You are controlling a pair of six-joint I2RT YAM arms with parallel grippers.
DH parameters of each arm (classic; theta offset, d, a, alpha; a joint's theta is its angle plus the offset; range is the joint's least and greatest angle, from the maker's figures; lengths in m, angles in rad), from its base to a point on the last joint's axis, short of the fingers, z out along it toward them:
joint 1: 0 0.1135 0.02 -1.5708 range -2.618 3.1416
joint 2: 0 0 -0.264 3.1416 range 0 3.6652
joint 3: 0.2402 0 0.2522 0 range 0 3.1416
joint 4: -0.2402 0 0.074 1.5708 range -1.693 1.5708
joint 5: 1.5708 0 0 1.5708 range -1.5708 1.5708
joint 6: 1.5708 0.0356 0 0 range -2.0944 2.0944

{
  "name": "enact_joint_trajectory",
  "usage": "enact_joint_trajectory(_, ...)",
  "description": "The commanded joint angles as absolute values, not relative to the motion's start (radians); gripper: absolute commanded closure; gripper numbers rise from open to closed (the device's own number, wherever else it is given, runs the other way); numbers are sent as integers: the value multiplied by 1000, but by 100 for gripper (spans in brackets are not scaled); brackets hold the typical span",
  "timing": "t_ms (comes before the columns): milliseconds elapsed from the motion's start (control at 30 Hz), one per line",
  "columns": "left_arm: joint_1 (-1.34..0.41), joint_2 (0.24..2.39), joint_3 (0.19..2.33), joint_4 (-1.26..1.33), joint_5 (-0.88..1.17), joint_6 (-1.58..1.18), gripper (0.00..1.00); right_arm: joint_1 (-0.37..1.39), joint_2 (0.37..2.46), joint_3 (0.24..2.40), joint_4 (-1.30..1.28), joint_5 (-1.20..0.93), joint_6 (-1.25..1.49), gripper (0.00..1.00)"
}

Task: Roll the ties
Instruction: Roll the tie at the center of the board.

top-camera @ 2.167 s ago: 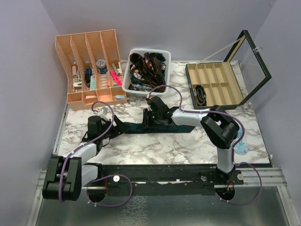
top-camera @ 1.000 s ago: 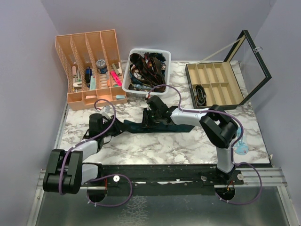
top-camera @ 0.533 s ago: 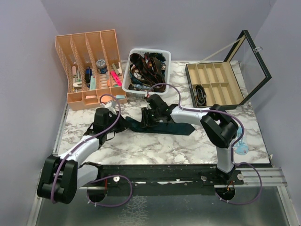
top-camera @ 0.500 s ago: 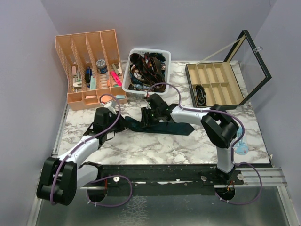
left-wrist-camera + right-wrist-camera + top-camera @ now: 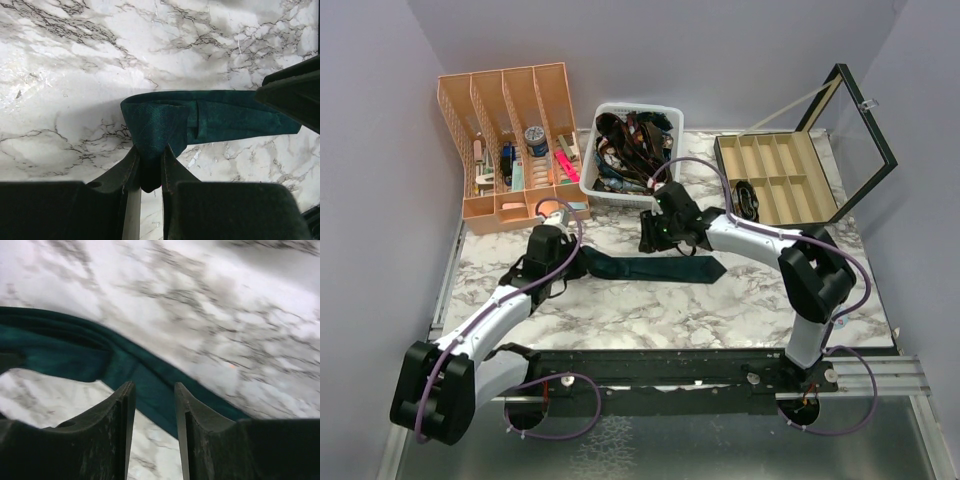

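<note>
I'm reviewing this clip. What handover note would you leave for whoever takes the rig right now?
Left gripper: shut on the folded narrow end of the dark teal fabric necktie.
Right gripper: open, holding nothing, just above the necktie.
Necktie: lies flat across the marble table, pointed wide end to the right.
Done: only the first fold at the narrow end.
Left: roll the rest of its length. The white plastic basket holds more dark strips, probably ties.
</note>
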State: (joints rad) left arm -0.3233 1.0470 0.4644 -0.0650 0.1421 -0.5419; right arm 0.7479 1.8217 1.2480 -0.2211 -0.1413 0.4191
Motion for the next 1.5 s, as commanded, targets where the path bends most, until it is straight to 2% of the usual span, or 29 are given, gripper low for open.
enact_joint_trajectory(0, -356, 1025, 510, -113, 44, -523, 100, 713, 1841, 1190, -314, -54, 355, 59)
enact_joint_trajectory(433, -473, 1060, 550, -137, -103, -506, 100, 712, 1869, 1127, -340, -23, 307, 62)
enact_joint_trajectory(867, -704, 1151, 654, -181, -371, -492, 100, 713, 1843, 1091, -286, -54, 338, 62)
enact_joint_trajectory(1200, -835, 1310, 765, -238, -511, -464, 100, 707, 1689, 1015, -178, -13, 450, 59)
enact_joint_trajectory(1467, -876, 1337, 825, -285, -571, -436, 100, 674, 1586, 933, -123, 25, 524, 57)
